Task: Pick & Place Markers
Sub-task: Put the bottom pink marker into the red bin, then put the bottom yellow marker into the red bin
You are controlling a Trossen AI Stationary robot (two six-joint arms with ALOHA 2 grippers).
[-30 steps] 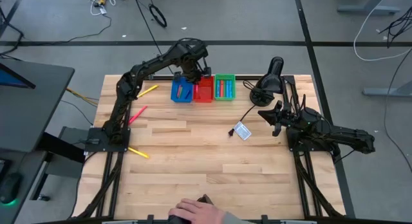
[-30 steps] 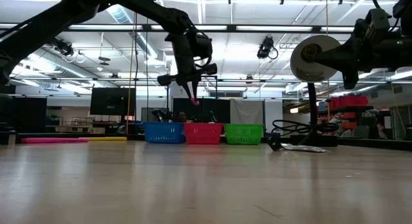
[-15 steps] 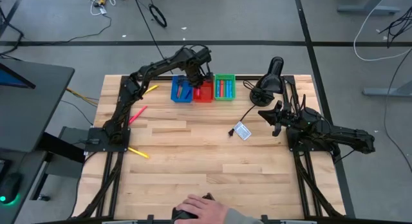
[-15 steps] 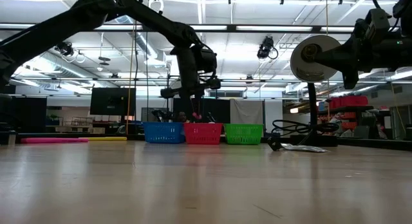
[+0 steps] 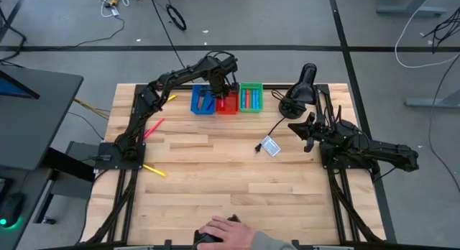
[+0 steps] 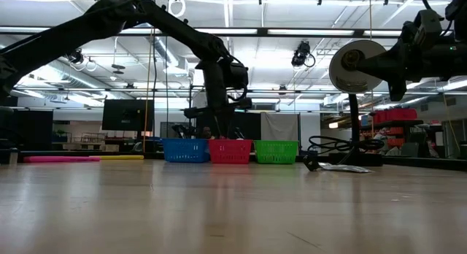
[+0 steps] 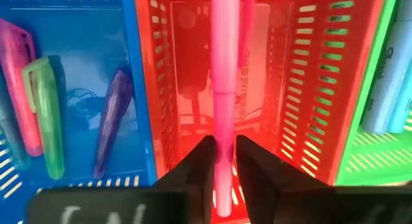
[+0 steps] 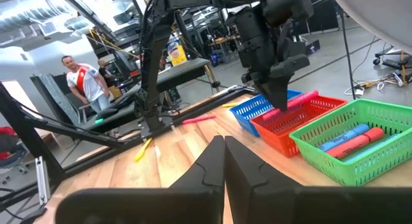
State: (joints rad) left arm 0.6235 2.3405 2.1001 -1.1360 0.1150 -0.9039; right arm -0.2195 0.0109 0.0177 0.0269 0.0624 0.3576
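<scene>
Pink marker (image 7: 222, 89): between the left gripper's fingers, pointing down into the red bin (image 7: 302, 89).
Left gripper (image 7: 221, 161): opening around the pink marker, above the red bin at the desk's (image 5: 237, 185) 12 o'clock.
Other markers: in the blue bin (image 5: 202, 101) and green bin (image 5: 251, 98); three loose at 9 o'clock.
Right gripper (image 8: 223, 156): closed, empty, at 3 o'clock.

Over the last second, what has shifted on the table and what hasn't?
The left gripper lowered the pink marker into the red bin; its fingers are opening around the marker. The right gripper stayed shut and parked at the table's right. The loose markers on the left, the green bin and the card kept their places.
</scene>
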